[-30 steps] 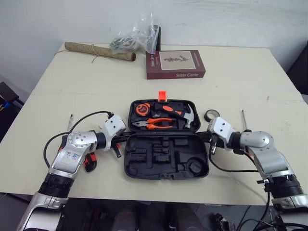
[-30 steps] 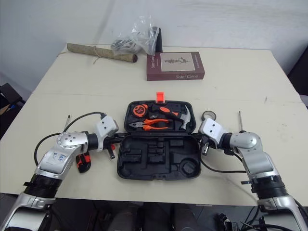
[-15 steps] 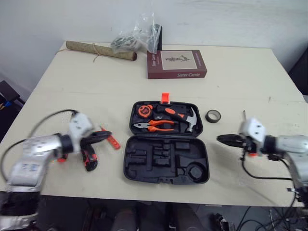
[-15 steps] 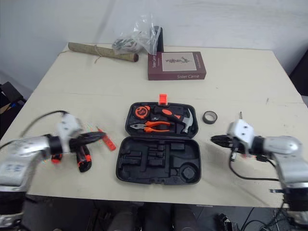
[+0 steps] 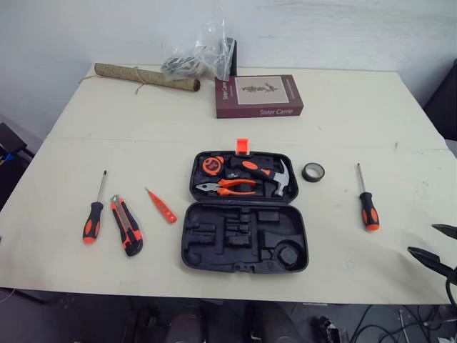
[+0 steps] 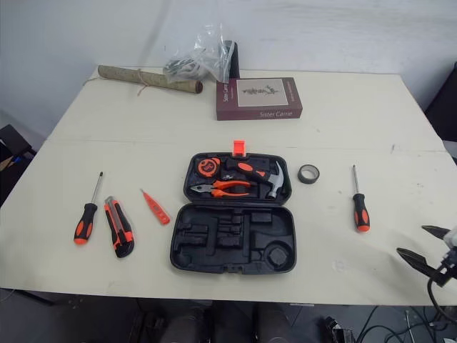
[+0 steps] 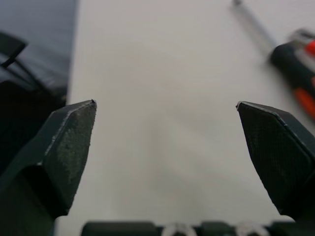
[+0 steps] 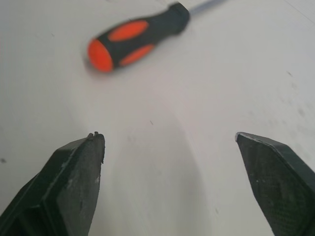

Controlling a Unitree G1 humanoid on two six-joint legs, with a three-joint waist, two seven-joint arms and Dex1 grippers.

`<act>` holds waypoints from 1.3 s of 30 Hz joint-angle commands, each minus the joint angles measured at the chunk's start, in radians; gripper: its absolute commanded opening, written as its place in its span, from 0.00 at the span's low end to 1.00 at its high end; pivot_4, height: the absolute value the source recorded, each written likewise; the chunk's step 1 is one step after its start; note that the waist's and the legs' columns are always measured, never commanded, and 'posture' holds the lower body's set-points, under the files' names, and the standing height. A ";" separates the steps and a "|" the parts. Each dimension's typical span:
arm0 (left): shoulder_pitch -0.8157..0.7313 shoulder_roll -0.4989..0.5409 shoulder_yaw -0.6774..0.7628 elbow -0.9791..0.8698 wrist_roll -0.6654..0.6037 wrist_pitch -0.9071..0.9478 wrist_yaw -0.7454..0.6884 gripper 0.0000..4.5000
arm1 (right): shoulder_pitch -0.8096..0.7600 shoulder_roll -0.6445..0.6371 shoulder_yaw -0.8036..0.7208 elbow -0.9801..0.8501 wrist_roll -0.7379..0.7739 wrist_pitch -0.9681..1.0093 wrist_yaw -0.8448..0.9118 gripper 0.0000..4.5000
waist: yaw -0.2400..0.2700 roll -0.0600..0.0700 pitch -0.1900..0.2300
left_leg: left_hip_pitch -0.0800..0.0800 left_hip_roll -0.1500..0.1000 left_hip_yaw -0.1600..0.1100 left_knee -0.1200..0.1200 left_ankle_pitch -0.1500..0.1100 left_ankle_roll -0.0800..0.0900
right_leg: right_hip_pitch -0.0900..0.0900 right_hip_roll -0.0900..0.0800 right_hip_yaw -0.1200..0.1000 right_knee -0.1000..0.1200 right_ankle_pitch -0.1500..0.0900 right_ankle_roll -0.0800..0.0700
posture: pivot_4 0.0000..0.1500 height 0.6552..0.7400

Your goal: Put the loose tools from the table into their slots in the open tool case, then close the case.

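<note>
Left fingers [image 7: 64, 147] and right fingers [image 8: 74, 177] gape empty over the cream table [image 5: 343, 128] by a white wall [image 5: 321, 28].

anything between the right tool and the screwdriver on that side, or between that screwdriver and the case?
Nothing visible. Bare table lies between the open right tool and the screwdriver. Toward the case, the tape roll lies by the far half, off the straight line to the empty slots.

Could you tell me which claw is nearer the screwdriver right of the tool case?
Right. The right claw hangs open just short of that screwdriver; the left claw is across the table, by the other screwdriver.
</note>
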 commanded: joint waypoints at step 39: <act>-0.258 -0.177 -0.495 -0.782 -0.118 1.104 0.658 0.56 | -0.319 0.449 0.415 -0.691 0.331 0.104 0.121 1.00 | 0.003 0.000 -0.001 | 0.000 0.000 -0.002 0.001 0.005 -0.009 | 0.000 0.001 0.000 0.005 0.000 0.000 | 1.00 1.00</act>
